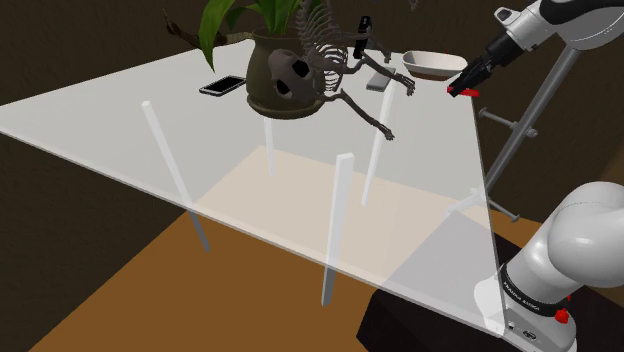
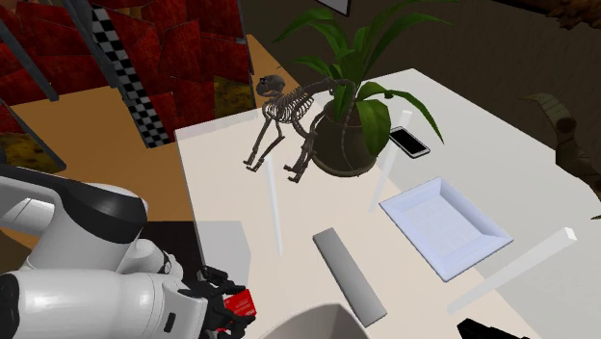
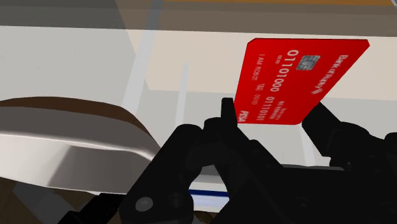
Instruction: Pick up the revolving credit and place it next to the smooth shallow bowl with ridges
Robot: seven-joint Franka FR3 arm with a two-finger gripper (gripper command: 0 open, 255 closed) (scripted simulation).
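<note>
Reaching up and left from stand, arm (image 1: 560, 20) angles gripper (image 1: 465, 85) down near tabletop's edge. Fingers (image 3: 228, 116) clamp red credit card (image 3: 298, 77) by one edge; card in air, clear of table (image 1: 100, 120), just beside bowl (image 1: 432, 63). Card flat, glossy, rounded corners, white digits, metallic chip. Bowl white, shallow, smooth. Tabletop translucent, glass-like, on thin white legs.

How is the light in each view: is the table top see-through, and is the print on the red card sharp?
Shoulder view: the table top is see-through; its legs show through it. Second exterior view: the same top looks bright, almost flat white. Wrist view: the red card, clasped by the gripper, is evenly lit, its print sharp.
</note>
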